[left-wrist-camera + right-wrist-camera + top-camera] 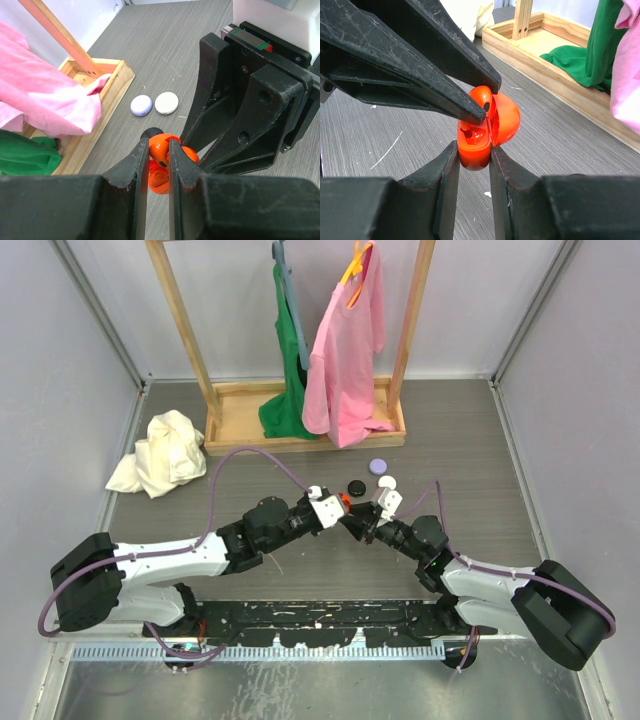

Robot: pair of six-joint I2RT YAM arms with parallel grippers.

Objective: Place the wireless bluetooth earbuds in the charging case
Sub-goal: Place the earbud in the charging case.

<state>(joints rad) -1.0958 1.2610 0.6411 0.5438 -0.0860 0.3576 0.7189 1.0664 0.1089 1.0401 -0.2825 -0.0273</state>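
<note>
The orange charging case (476, 150) is held well above the table with its lid (507, 120) swung open; my right gripper (474, 149) is shut on its lower half. My left gripper (159, 145) is shut on an orange earbud (160, 151), which sits at the mouth of the case (159, 182) below it. In the right wrist view the left fingertips (479, 112) reach into the open case from the upper left. From above, the two grippers meet tip to tip around the orange case (347, 502) at mid-table.
A purple case (377, 466), a white case (386, 482) and a black round case (354, 488) lie just beyond the grippers. A wooden rack base (240, 415) with a pink shirt (345, 350) and a green shirt (290, 390) stands behind. A white cloth (160, 455) lies at the left.
</note>
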